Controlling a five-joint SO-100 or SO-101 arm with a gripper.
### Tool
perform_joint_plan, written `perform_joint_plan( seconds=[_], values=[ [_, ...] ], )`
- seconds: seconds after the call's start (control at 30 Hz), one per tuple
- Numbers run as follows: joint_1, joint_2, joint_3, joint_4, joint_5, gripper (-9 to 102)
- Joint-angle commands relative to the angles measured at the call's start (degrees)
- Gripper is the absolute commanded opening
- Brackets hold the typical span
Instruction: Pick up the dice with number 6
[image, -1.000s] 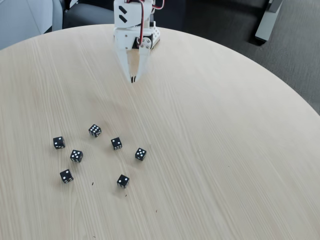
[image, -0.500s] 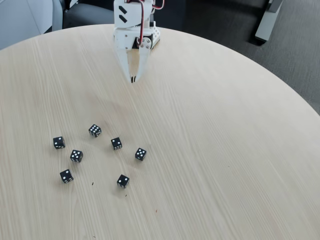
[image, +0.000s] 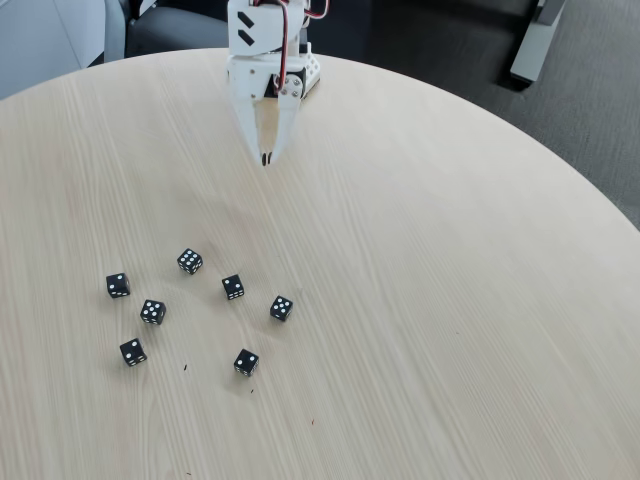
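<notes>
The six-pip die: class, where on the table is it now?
In the fixed view, the six-pip die sits lower left, topmost of the cluster, up-left of its nearest neighbour die.

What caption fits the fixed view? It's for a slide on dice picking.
Shut white gripper poised above a round wooden table, away from seven scattered black dice; the six-pip die lies nearest.

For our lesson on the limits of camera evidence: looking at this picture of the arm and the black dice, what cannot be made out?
- Arm above the gripper: cut off by the top edge of the fixed view.
- Far side faces of every die, such as the dice with number 6: turned away from the camera.
- Small dark specks on the table: too small to identify.
- Table's outline: cut by the picture's edges.
</notes>
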Motion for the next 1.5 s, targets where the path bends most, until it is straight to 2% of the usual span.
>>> perform_joint_plan(
  seconds=[0.0,1.13,1.3,1.47],
  values=[
    [0.18,0.44,-0.26,0.26,0.44,1],
    [0.53,0.0,-1.05,-0.44,0.0,1],
    [-0.09,-8.35,-7.73,-0.62,3.6,5],
    [-0.44,-28.39,-23.64,-0.62,11.07,6]
  ],
)
